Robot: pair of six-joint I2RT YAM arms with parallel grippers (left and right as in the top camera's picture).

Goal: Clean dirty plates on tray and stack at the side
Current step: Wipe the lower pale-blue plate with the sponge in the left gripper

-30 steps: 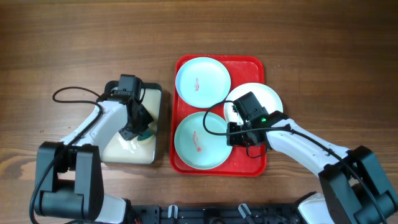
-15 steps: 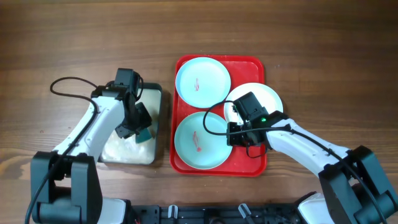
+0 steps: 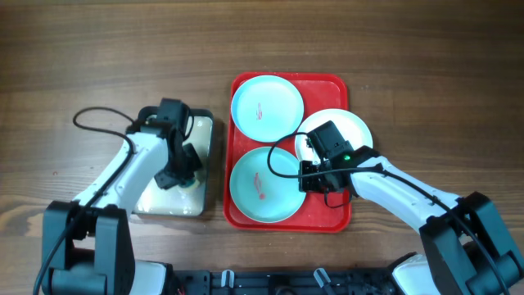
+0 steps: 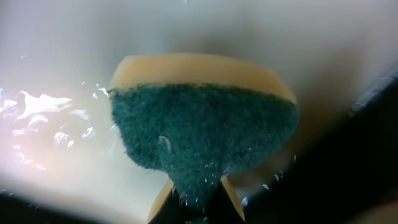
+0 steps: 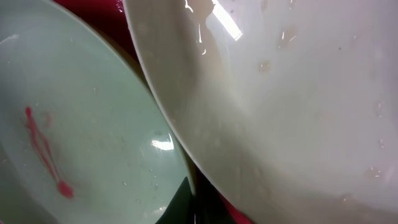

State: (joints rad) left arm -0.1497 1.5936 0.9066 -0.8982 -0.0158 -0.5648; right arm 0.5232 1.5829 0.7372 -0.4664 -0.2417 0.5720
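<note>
Plates are lying face up at the middle of the overhead frame. The upper blue plate and lower blue plate are sitting flat in the red tray, whose long axis is running top to bottom. The white plate is leaning over the tray's right rim and overlapping the lower one. Being round, they have no long axis. I am judging them stiff, light and breakable, and droplets on the white one are suggesting a slippery surface, so the rim is the place to pinch. My right gripper is astride the lower blue plate's right edge, but I cannot tell whether it is clamping. My left gripper is squeezing a sponge over the pan at left.
</note>
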